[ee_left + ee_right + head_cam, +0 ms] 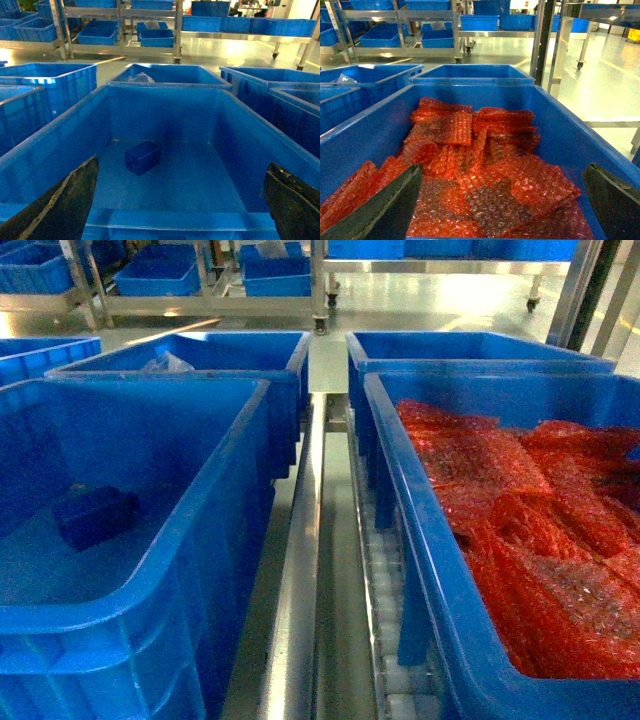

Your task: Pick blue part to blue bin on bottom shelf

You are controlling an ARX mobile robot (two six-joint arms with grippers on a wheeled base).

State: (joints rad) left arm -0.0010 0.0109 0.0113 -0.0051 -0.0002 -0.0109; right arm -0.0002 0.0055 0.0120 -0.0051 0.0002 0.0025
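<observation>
On the blue bin [165, 107] floor, a small dark-blue boxy blue part [143, 157]

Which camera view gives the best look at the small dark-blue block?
The left wrist view. There the small dark-blue boxy block lies near the middle of the picture on the floor of the large blue plastic crate, unobstructed. The head view shows it dim and off to the left. The right wrist view does not show it.
</observation>
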